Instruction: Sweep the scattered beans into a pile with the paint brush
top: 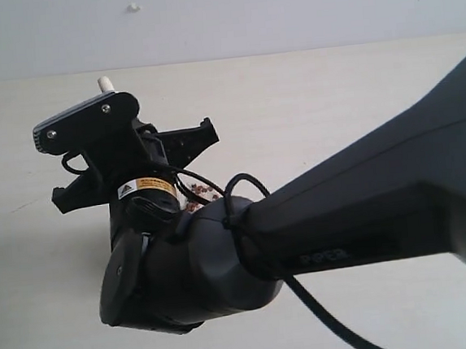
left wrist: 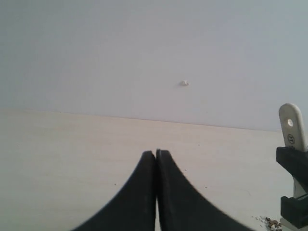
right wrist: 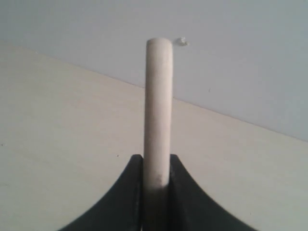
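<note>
My right gripper is shut on the pale wooden handle of the paint brush, which stands upright between its jaws. In the exterior view only the handle's tip pokes up above the wrist; the bristles are hidden. In the left wrist view the handle, with the hole at its end, rises out of the right gripper's black fingers. A few dark beans show just behind the right wrist, and some beans lie by the brush's foot. Whether they form a pile is hidden. My left gripper is shut and empty, off to the side.
The pale wooden table runs back to a grey-white wall with a small white knob. The right arm's dark body and its cable fill the near right of the exterior view.
</note>
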Controlling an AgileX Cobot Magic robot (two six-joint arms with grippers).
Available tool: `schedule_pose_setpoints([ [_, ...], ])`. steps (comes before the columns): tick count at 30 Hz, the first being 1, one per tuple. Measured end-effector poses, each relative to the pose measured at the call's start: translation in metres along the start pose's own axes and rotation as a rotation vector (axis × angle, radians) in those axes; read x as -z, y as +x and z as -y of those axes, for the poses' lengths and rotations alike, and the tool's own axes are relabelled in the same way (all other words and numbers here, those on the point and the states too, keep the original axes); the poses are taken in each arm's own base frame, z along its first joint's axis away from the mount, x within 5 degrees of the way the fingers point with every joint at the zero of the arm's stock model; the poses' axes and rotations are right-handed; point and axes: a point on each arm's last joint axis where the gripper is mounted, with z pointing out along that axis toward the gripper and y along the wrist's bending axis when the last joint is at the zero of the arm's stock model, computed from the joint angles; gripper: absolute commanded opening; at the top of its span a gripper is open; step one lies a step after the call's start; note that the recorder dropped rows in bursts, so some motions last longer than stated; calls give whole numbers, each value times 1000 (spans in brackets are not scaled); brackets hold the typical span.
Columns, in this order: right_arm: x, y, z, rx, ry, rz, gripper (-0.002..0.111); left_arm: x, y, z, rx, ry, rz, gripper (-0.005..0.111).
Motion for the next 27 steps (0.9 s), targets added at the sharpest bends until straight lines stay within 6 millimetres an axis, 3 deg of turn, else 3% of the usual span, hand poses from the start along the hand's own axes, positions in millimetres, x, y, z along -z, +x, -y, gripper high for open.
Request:
schedule_pose_setpoints([
  [5, 24, -39, 4, 8, -46, 27, 0, 0, 0, 0, 0, 0, 0, 0],
  [9, 51, -63, 35, 61, -83, 100, 0, 0, 0, 0, 0, 0, 0, 0],
  [14, 84, -77, 73, 61, -401, 214, 0, 0, 0, 0, 0, 0, 0, 0],
  [22, 93, -53, 84, -52, -841, 217, 0, 0, 0, 0, 0, 0, 0, 0],
  [27, 86, -38, 102, -258, -945, 284, 0, 0, 0, 0, 0, 0, 0, 0],
])
